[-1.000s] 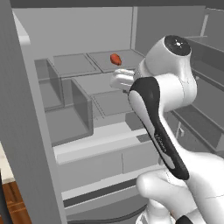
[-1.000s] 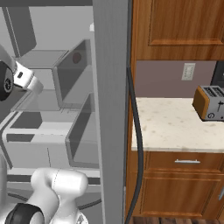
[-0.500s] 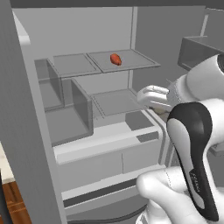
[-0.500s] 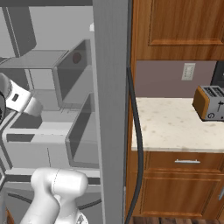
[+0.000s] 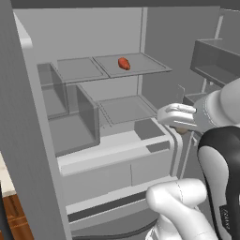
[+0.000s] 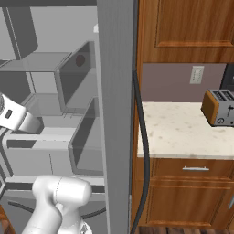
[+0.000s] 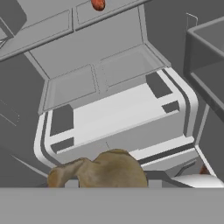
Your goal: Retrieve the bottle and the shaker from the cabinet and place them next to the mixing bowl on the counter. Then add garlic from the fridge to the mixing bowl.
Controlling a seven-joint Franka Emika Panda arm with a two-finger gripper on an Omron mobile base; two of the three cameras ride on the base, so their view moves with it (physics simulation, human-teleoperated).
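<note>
A tan, papery garlic bulb (image 7: 105, 170) sits between my fingertips at the bottom of the hand view. My gripper (image 7: 107, 177) is shut on it. From the left base view, the gripper (image 5: 181, 129) hangs at the fridge's right front, just outside the lower shelves, and a bit of the garlic (image 5: 182, 132) shows under the white hand. The bottle, the shaker and the mixing bowl are out of view.
The open fridge has glass shelves (image 5: 117, 110) and drawers (image 5: 112, 173). A small red item (image 5: 123, 63) lies on the top shelf. Door bins (image 5: 215, 61) stand at the right. A beige counter (image 6: 178, 132) with a toaster (image 6: 219, 107) lies right of the fridge wall (image 6: 116, 114).
The hand has drawn back from the shelves, moving right and down toward the fridge's front with the garlic still held. The red item has stayed on the top shelf.
</note>
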